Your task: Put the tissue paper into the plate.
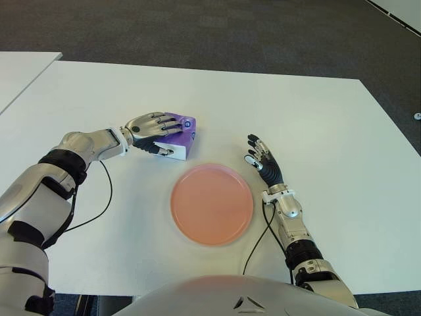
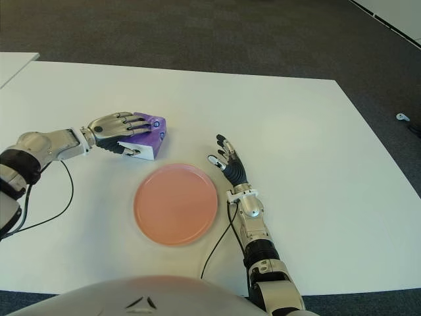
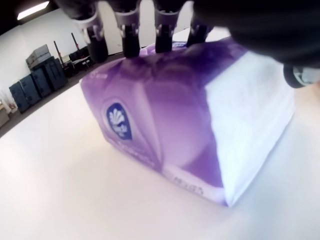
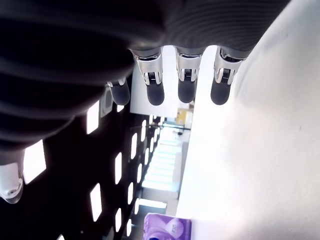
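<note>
Tissue pack (image 1: 179, 135), purple with a white end, sits on the white table (image 1: 316, 118) just beyond the far-left rim of the pink plate (image 1: 212, 204), not on it. Left hand (image 1: 152, 127) lies over the pack's top, fingers (image 3: 129, 31) straight across it, thumb at the near side. Right hand (image 1: 263, 163), just right of the plate, is open and holds nothing.

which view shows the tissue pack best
The left wrist view: the purple tissue pack fills it, the left hand fingers over its top. Both eye views show it small beside the plate; the right wrist view catches only a corner.
</note>
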{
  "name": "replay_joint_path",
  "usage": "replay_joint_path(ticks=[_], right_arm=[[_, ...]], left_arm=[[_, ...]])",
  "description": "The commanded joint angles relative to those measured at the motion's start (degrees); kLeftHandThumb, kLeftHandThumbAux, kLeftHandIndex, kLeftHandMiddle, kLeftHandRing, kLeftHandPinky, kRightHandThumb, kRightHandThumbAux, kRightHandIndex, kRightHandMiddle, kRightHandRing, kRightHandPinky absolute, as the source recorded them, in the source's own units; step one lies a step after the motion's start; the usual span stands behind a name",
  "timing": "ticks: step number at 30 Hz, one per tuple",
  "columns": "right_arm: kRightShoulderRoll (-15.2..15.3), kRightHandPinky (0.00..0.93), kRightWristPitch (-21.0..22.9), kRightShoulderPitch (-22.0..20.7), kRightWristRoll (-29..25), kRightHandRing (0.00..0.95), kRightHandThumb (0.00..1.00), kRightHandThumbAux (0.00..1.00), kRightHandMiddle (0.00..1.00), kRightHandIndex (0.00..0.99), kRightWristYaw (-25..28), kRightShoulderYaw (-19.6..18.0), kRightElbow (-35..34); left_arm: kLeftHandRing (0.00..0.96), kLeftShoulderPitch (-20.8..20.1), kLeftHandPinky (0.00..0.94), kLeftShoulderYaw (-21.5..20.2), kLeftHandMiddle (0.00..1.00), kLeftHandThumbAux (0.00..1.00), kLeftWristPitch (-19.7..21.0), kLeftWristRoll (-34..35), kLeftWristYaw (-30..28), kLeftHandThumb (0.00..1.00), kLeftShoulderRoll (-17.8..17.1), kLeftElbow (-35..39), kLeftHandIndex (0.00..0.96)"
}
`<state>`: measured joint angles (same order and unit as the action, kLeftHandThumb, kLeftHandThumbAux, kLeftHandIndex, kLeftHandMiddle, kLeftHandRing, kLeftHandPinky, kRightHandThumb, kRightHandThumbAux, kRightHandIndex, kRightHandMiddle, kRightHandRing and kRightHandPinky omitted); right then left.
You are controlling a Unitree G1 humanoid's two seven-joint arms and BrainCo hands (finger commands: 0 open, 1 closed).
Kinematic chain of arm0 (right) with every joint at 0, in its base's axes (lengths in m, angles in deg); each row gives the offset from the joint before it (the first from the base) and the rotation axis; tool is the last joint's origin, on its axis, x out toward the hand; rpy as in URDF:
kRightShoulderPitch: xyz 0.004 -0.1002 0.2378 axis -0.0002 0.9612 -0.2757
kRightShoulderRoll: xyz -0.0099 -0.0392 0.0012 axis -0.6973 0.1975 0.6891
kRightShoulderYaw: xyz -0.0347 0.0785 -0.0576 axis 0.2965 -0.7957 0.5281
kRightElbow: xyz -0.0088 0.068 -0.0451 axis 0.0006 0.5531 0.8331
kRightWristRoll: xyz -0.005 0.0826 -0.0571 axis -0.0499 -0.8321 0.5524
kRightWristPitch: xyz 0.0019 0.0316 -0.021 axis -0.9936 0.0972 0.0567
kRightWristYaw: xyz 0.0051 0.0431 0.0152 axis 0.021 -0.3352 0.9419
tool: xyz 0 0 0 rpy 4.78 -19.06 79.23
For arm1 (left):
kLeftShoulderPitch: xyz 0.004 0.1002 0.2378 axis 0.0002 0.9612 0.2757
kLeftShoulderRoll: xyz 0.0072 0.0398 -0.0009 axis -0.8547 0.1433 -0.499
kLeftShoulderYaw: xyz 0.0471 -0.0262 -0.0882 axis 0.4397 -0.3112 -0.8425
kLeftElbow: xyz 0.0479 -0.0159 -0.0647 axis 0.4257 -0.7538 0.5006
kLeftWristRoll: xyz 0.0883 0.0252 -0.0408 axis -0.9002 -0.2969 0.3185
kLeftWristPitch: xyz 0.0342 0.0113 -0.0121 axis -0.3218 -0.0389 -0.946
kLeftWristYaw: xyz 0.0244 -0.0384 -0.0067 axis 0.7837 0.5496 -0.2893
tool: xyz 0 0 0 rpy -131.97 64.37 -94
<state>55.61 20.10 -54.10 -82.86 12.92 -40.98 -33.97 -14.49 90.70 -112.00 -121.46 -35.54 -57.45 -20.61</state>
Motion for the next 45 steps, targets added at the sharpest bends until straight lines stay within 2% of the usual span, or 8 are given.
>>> replay_joint_path(ticks=[1,12,22,32,36,45], right_arm=[[-0.2,0.000,1.5,6.2,1.0,0.000,0.000,0.454,0.000,0.000,0.5,0.8,5.4],[-0.3,0.000,2.2,6.5,0.6,0.000,0.000,0.457,0.000,0.000,0.3,0.6,5.0],[-0.8,0.000,2.0,6.6,0.8,0.000,0.000,0.463,0.000,0.000,0.2,0.8,4.3],[-0.5,0.000,1.6,7.5,1.1,0.000,0.000,0.475,0.000,0.000,0.2,1.2,3.2],[-0.6,0.000,1.8,7.4,1.2,0.000,0.000,0.472,0.000,0.000,-0.2,1.1,3.1],[-0.8,0.000,3.1,7.7,1.4,0.000,0.000,0.465,0.000,0.000,-0.9,1.3,2.1]], left_arm=[[0.000,1.4,0.000,3.6,0.000,0.086,0.7,-2.6,0.1,0.489,1.6,-3.2,0.000],[0.000,-0.4,0.000,6.6,0.000,0.084,0.3,-2.2,1.1,0.494,2.0,-6.3,0.000],[0.000,-0.9,0.000,6.8,0.000,0.081,-0.9,-1.1,-0.4,0.501,1.6,-5.9,0.000],[0.000,-0.5,0.000,7.2,0.000,0.083,-0.1,-0.9,0.8,0.495,2.3,-6.4,0.000],[0.000,-0.4,0.000,7.8,0.000,0.085,0.7,-1.3,1.8,0.494,2.8,-6.6,0.000],[0.000,0.3,0.000,13.2,0.000,0.094,8.8,-6.7,9.3,0.491,5.0,-8.5,0.000]])
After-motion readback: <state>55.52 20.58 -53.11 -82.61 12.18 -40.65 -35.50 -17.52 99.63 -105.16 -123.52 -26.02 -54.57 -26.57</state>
